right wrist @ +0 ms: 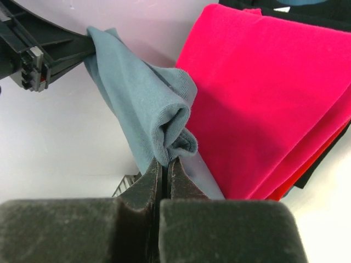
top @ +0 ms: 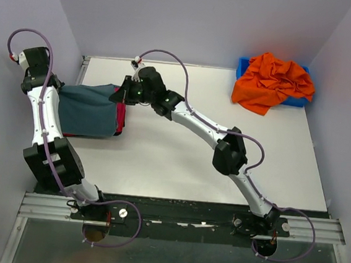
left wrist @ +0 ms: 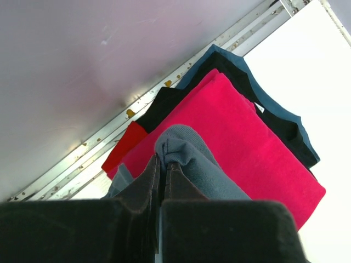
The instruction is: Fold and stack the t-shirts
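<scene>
Grey-blue t-shirt [top: 90,112] in left gripper [left wrist: 163,166] and right gripper [right wrist: 165,165], above magenta-red t-shirt [left wrist: 236,137].

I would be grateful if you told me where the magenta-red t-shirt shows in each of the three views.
Top external: the magenta-red t-shirt is a sliver right of the grey-blue t-shirt, left of centre.
Left wrist: centre to lower right.
Right wrist: upper right.
Shared landmark: the grey-blue t-shirt, bunched near centre in both wrist views.

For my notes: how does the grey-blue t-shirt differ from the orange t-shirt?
The left pincer and right pincer grip the grey-blue t-shirt; none touches the orange t-shirt. The grey-blue one spreads over a magenta-red t-shirt; the orange one lies crumpled on the blue bin. Both are plain.
</scene>
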